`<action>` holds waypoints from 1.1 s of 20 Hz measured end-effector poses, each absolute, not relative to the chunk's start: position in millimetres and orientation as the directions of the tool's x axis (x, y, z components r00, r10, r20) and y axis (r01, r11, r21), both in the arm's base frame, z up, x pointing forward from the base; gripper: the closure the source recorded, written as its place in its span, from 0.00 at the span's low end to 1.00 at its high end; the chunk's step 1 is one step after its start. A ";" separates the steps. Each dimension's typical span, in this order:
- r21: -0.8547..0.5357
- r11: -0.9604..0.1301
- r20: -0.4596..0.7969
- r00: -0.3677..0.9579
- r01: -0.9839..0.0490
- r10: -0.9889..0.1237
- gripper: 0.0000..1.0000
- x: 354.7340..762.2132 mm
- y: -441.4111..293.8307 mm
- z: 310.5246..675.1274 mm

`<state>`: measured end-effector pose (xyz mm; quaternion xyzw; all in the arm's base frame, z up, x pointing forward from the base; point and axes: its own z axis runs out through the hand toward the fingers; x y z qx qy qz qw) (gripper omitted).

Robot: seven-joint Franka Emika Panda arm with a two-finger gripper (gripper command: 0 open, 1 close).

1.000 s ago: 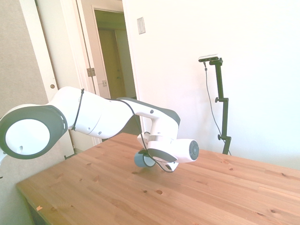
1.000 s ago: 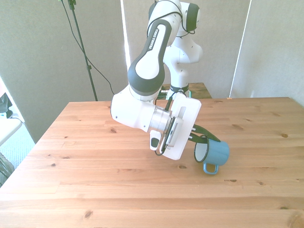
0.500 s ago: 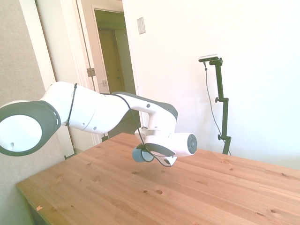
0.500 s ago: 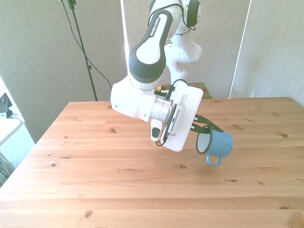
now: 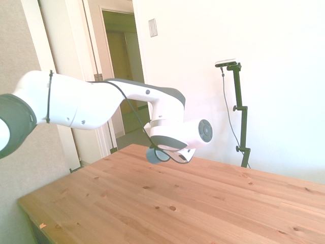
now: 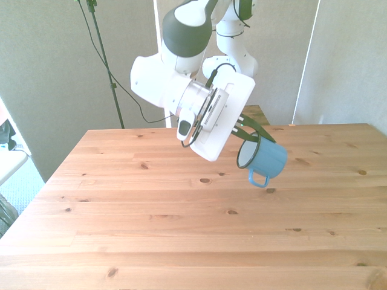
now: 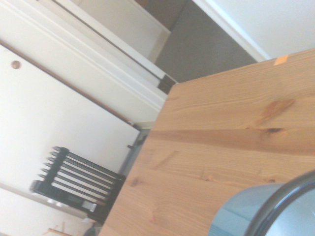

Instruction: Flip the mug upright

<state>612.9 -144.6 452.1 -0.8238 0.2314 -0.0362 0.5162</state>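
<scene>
The blue mug [image 6: 265, 162] hangs in the air above the wooden table [image 6: 151, 235], tilted on its side with its dark rim toward the front view's left and its loop handle pointing down. My gripper [image 6: 251, 138] is shut on the mug's rim, one finger inside and one outside. In the side view the mug [image 5: 153, 155] peeks out from behind the white hand, well clear of the tabletop. The wrist view catches the mug's blue wall and dark rim [image 7: 256, 211] close up.
The table's corner and edge [image 7: 162, 105] show in the wrist view, with a dark slatted rack [image 7: 78, 182] on the floor beyond. An open doorway [image 5: 122, 61] lies behind the arm in the side view.
The arm has lifted the mug from just above the tabletop to well above it, and carried it slightly toward the table's far edge. The grip has stayed shut.
</scene>
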 end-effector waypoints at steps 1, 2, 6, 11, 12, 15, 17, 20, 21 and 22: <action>-0.854 -0.383 -0.167 0.883 -0.352 -0.438 1.00 610.6 -142.8 458.9; -0.840 -0.404 -0.157 0.876 -0.361 -0.456 1.00 608.6 -140.6 463.7; -0.774 -0.487 -0.107 0.843 -0.403 -0.527 1.00 603.7 -133.7 469.9; -0.672 -0.572 -0.039 0.793 -0.471 -0.607 1.00 600.5 -128.2 470.5; -0.649 -0.585 -0.027 0.783 -0.487 -0.621 1.00 599.7 -127.4 470.5; -0.563 -0.619 0.000 0.749 -0.548 -0.663 1.00 598.1 -124.1 463.8; -0.515 -0.629 0.010 0.730 -0.582 -0.683 1.00 599.1 -121.3 460.0; -0.459 -0.638 0.029 0.707 -0.619 -0.707 1.00 601.4 -120.8 456.2; -0.439 -0.640 0.036 0.700 -0.630 -0.713 1.00 602.1 -121.3 454.3; -0.422 -0.641 0.043 0.692 -0.641 -0.721 1.00 602.9 -121.4 452.7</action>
